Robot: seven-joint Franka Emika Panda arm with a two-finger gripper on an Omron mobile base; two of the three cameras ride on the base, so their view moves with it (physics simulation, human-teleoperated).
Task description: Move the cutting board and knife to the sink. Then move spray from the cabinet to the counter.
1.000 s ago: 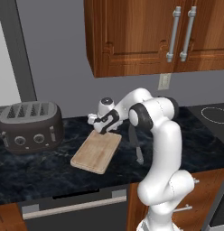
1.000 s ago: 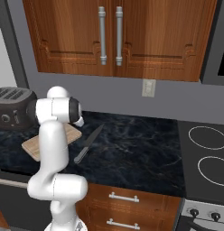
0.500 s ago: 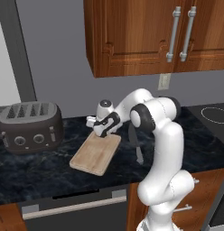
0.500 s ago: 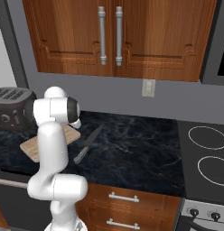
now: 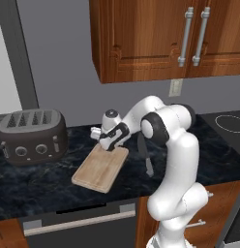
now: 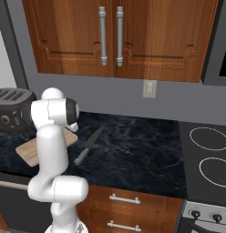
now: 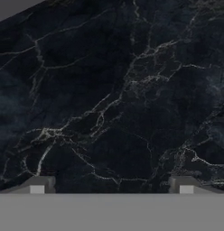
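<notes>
- The black, pale-veined countertop (image 5: 39,181) runs over reddish-brown base units.
- A cutting board (image 5: 99,169) lies flat on it.
- A dark toaster (image 5: 31,135) stands at the board's 10 o'clock.
- A knife (image 6: 89,145) lies at the board's 3 o'clock, apart.

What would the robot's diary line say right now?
claw: open, empty | over: counter, by cutting board | knife: on counter
</notes>
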